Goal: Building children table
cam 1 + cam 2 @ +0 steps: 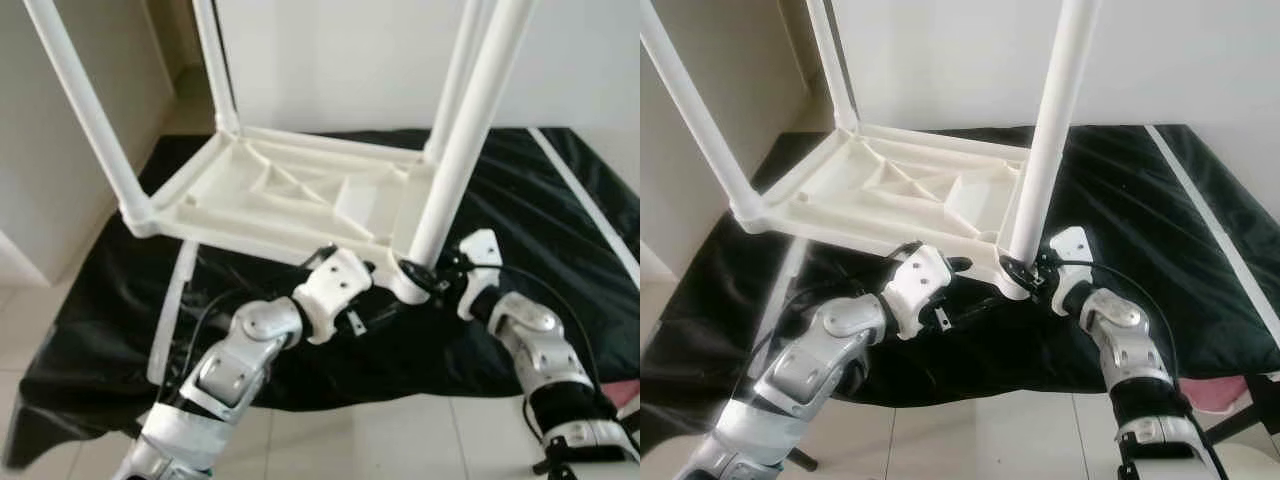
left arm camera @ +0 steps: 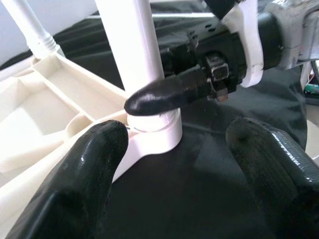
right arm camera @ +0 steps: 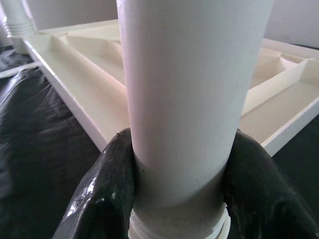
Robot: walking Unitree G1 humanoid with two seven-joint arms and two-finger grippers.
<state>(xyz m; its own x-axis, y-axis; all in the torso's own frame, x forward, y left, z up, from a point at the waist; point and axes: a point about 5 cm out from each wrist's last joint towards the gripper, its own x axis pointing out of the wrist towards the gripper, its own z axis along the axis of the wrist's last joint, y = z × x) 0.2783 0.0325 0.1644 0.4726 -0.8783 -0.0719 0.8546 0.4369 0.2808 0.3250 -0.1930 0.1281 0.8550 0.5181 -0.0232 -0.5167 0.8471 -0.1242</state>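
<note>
Both fingers of the right gripper (image 3: 177, 199) pinch the table leg (image 3: 192, 99) above its socket (image 2: 154, 130); skewed, its threads could jam, while the left gripper (image 2: 174, 174) waits spread open.

Silver jointed arms, white wrist housings, glossy black-fingered left tool (image 2: 174, 164).

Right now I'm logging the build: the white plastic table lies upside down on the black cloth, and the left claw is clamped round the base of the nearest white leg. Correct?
Not quite. The right claw is the one clamped on the nearest white tubular leg, as the right wrist view shows. The left claw is open beside it. The white plastic table does lie upside down on the black cloth.
</note>
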